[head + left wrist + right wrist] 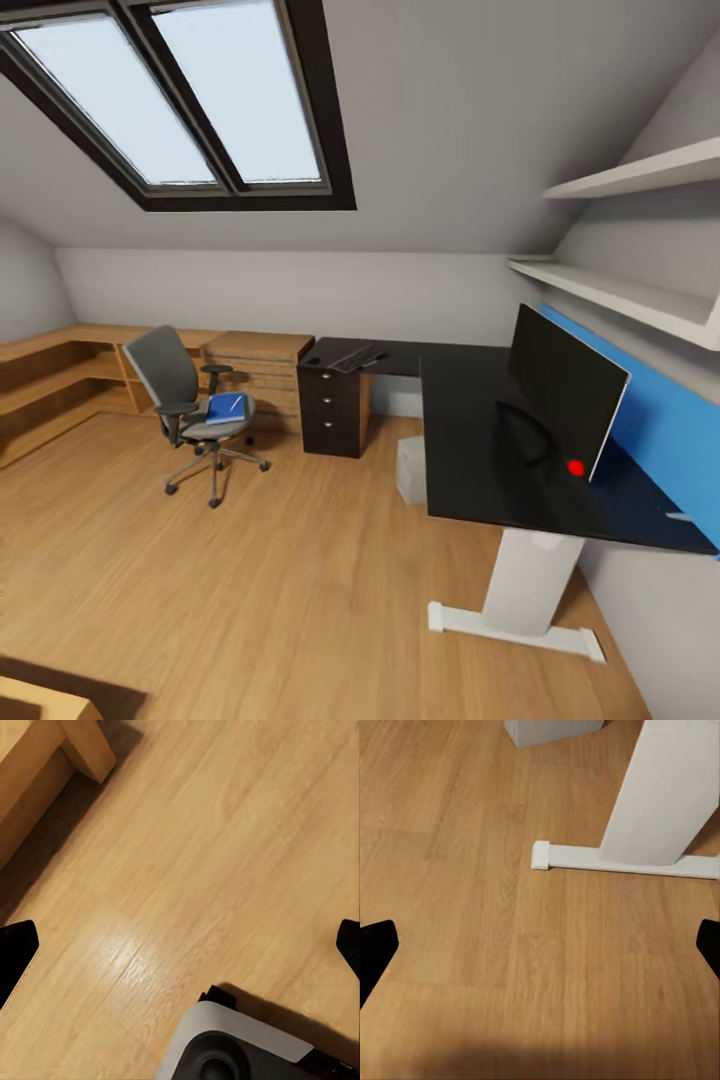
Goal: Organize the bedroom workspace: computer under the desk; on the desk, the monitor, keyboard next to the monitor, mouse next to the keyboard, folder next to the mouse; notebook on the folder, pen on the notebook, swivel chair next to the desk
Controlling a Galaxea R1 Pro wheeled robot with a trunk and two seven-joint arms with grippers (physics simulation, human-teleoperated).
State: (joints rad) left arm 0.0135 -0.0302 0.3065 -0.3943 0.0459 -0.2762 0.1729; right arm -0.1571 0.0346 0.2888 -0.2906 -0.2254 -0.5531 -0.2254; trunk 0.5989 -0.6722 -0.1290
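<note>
The black L-shaped desk (470,440) fills the right of the head view. The monitor (565,400) stands on its near wing, and the keyboard (357,357) lies on the far wing above the drawers (332,405). A small dark spot (316,357) beside the keyboard may be the mouse. The pale computer (411,470) stands on the floor under the desk. The swivel chair (185,400) is to the left, apart from the desk. It carries the blue folder (226,408) with a thin pale pen (235,404) on top. The notebook is out of view. My left gripper (180,949) and right gripper (540,945) are open over bare floor.
Low light-wood shelving and a dresser (255,365) line the far left wall. A wooden furniture leg (86,746) and my own base (232,1042) appear in the left wrist view. The desk's white leg (667,795) and foot (622,861) stand near my right gripper. Shelves (630,290) hang above the desk.
</note>
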